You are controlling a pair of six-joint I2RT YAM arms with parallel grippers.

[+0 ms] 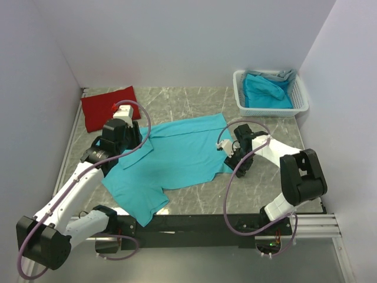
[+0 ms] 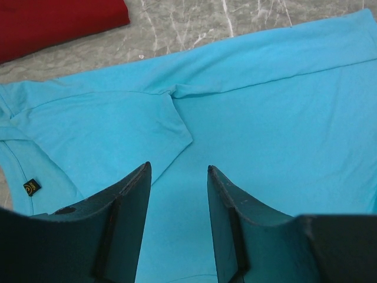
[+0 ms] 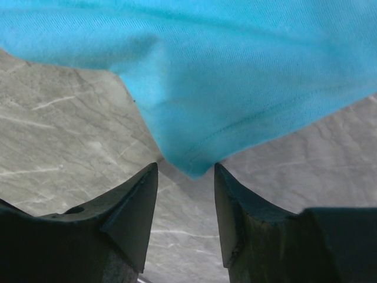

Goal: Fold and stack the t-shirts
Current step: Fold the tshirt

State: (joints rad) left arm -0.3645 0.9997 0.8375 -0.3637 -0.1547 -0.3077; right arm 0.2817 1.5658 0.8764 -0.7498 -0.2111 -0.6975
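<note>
Right gripper (image 3: 185,167) gapes empty at the hem corner of the blue shirt (image 1: 177,156) spread flat mid-frame, probably lining up a fold grab, left gripper (image 2: 178,168) likewise slack over its sleeve side, red shirt (image 1: 109,107) folded upper left as likely stack base, basket (image 1: 301,105) upper right holding more blue cloth.

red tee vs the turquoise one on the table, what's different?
The red t-shirt is folded into a compact rectangle; the turquoise t-shirt lies spread out and takes up far more room. Red sits at the far-left corner; turquoise lies mid-table. Both rest on the marble table.
</note>
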